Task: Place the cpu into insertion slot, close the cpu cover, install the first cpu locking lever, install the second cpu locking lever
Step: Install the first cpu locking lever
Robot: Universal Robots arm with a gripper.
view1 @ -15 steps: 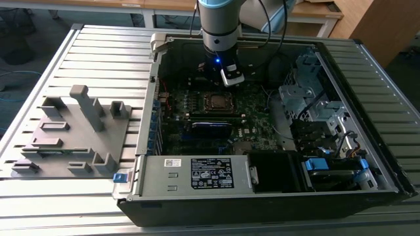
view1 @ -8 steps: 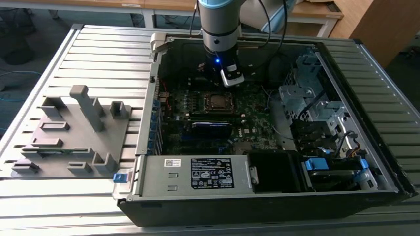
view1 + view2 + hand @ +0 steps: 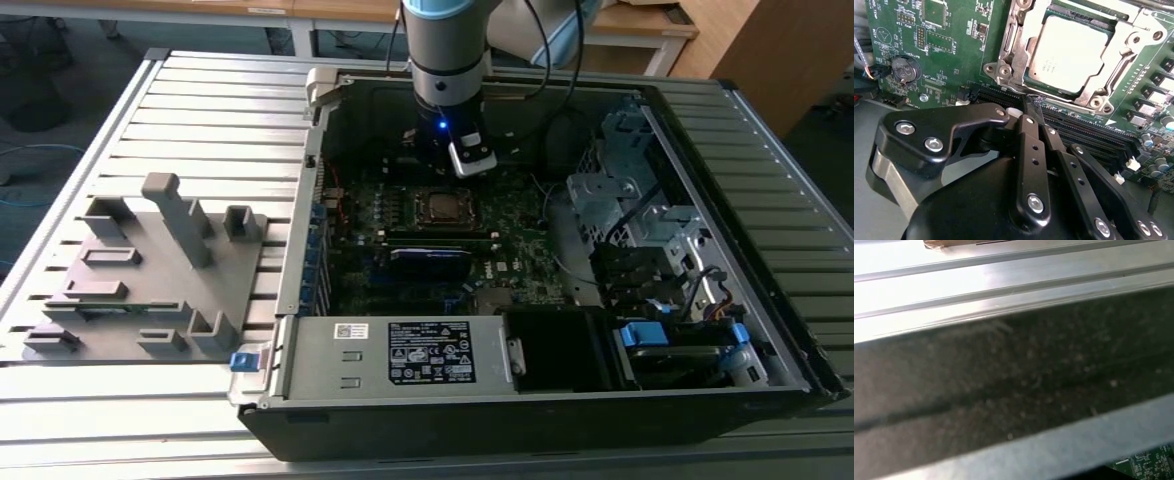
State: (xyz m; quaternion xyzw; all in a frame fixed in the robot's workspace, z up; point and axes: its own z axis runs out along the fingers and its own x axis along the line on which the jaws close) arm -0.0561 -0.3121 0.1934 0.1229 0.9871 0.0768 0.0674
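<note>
Hovering just beside the insertion slot (image 3: 995, 70), the gripper (image 3: 1030, 102) has its fingers pinched together on nothing visible, while the cpu (image 3: 1069, 50) sits seated under the apparently lowered cpu cover (image 3: 1015, 47), so the locking-lever step seems in hand, calling for fine tip placement.

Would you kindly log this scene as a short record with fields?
cpu: seated in the insertion slot, metal top showing
cpu cover: down, framing the cpu
gripper: shut, tips at the slot's edge beside the cover
setting: green motherboard inside an open computer case
</note>
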